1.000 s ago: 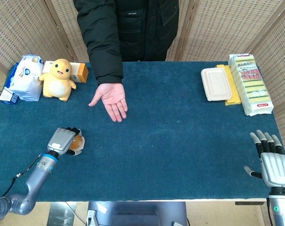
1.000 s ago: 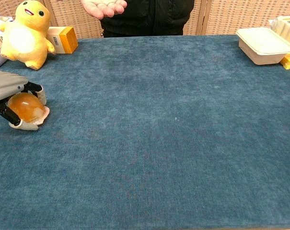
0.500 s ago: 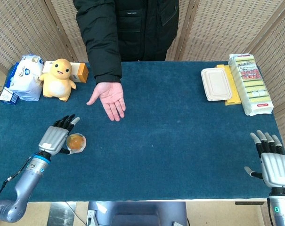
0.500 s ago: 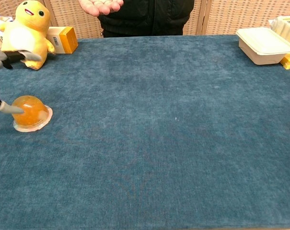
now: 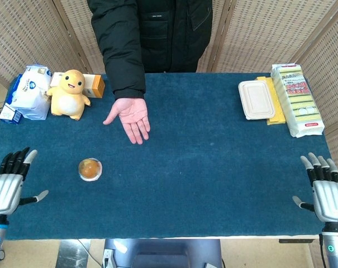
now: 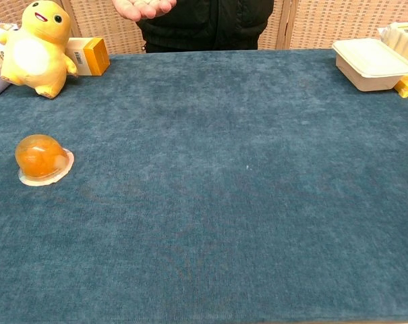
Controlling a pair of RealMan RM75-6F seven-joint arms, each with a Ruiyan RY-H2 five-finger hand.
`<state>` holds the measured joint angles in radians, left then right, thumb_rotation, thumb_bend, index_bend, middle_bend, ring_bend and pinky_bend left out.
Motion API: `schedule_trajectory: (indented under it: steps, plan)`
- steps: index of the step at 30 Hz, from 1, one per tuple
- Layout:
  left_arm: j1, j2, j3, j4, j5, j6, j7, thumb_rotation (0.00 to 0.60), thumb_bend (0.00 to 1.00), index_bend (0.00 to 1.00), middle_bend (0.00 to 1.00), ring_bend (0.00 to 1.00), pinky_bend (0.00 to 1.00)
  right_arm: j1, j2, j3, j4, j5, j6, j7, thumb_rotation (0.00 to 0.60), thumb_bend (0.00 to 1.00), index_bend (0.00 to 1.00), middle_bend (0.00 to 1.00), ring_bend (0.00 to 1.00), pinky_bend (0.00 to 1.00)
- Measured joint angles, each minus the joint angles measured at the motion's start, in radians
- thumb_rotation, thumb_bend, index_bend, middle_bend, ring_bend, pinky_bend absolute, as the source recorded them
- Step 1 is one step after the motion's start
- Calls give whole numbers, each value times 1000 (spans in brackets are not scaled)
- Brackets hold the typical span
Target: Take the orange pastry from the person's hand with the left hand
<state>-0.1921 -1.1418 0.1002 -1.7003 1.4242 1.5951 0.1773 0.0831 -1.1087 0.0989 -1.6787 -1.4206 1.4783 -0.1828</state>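
Your left hand (image 5: 6, 187) is hanging open, well apart from the orange pastry (image 5: 90, 168) sitting on the table (image 5: 213, 167); right hand (image 5: 327, 192) is open too.

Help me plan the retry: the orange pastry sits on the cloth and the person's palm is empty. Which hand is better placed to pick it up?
Left. The left hand is open beside the orange pastry on the same side of the table; the right hand is open at the far opposite edge.
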Motion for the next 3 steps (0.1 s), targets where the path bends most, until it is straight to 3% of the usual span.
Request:
schedule_trajectory:
  steps: [3]
  plan:
    - [51,2,15,3,56,65,-8,600,8,0,0,0,0,-3,2,2,-1,1,6,4,600,43,101,33,0,0]
